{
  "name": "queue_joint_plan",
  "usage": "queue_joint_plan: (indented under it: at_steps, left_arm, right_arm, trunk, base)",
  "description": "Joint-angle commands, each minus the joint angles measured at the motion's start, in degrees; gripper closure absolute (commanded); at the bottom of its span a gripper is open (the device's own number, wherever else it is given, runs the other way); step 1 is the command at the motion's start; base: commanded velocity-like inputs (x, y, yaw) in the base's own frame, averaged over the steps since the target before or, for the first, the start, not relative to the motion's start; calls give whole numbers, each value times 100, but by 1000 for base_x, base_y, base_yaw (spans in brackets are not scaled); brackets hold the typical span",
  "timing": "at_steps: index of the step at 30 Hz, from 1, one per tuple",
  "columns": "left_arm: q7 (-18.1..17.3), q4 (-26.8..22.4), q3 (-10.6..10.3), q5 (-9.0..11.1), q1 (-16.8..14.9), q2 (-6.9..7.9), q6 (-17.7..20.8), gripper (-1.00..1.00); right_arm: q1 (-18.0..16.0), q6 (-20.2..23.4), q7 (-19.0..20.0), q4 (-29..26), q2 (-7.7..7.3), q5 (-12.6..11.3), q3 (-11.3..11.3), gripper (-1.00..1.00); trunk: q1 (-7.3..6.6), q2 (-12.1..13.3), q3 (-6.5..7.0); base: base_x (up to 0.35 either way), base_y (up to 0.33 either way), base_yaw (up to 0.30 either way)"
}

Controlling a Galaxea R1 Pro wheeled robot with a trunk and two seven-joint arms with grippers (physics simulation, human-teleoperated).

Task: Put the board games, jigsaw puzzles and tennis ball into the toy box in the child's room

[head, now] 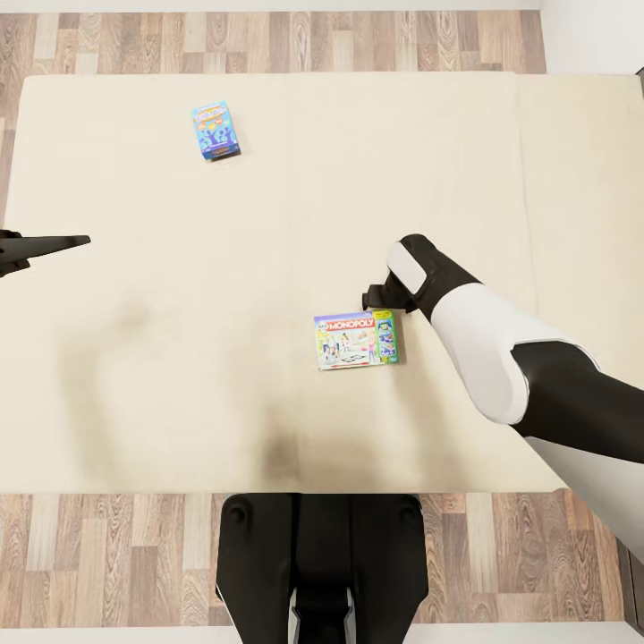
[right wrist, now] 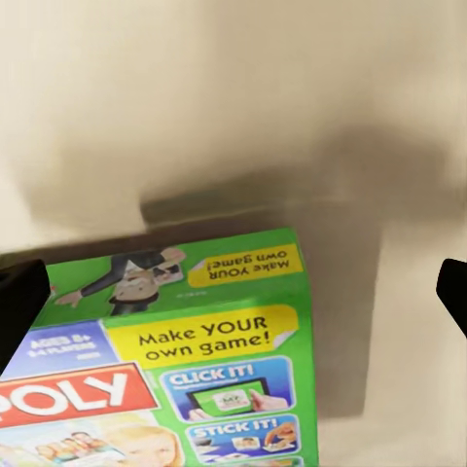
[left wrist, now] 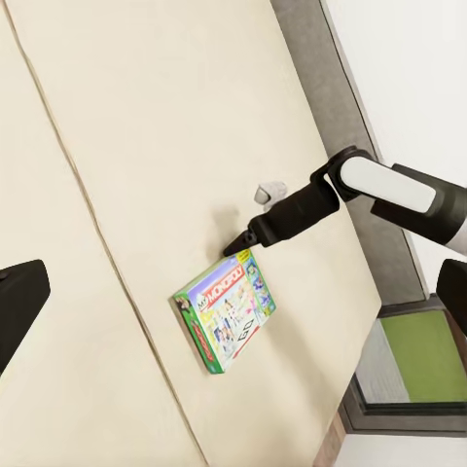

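The white Monopoly box (head: 356,340) lies flat on the bed (head: 161,376), near its front edge. Its long axis runs left to right, the green end toward the right arm. The right gripper (head: 374,299) hovers just beyond that green end, fingers spread, clearly the nearer arm. The left gripper (head: 54,243) is well apart; I cannot tell its fingers. The small teal-blue box (head: 215,131) lies far back.

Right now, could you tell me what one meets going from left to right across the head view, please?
Left gripper → small teal-blue board game → white Monopoly board game → right arm, all over the bed.
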Motion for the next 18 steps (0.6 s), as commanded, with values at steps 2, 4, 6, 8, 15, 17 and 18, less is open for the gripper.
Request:
queue_joint_plan:
  at_steps: [2,4,6,8,15,17,18]
  left_arm:
    - [-25,2,-1,-5,-2,2,61,-100]
    - [-25,3,-1,-5,-2,2,60,-100]
    - [-25,2,-1,-5,-2,2,62,-100]
    - [-25,-1,-1,-5,-2,2,61,-100]
    - [-25,-2,4,-5,-2,6,59,-100]
    - [-25,-3,6,-5,-2,5,62,-100]
    - [-25,-4,7,-5,-2,4,62,-100]
  right_arm:
    - [7,12,-58,-6,2,-56,-2,-100]
    - [13,17,-61,-4,2,-57,3,-100]
    - [15,20,-63,1,2,-56,6,-100]
    - [17,22,-64,8,2,-56,8,-100]
    - [24,16,-64,12,2,-50,10,-100]
    - [36,18,-64,12,2,-48,10,-100]
    - [47,26,-64,12,2,-51,10,-100]
  trunk:
    - [4,-9,-6]
    - [4,-9,-6]
    - [4,-9,-6]
    - [4,-9,-6]
    - [4,-9,-6]
    - [4,-9,-6]
    - [4,-9,-6]
  base:
    - [0,0,0]
    - [0,0,0]
    - [0,0,0]
    - [0,0,0]
    - [0,0,0]
    - [0,0,0]
    - [0,0,0]
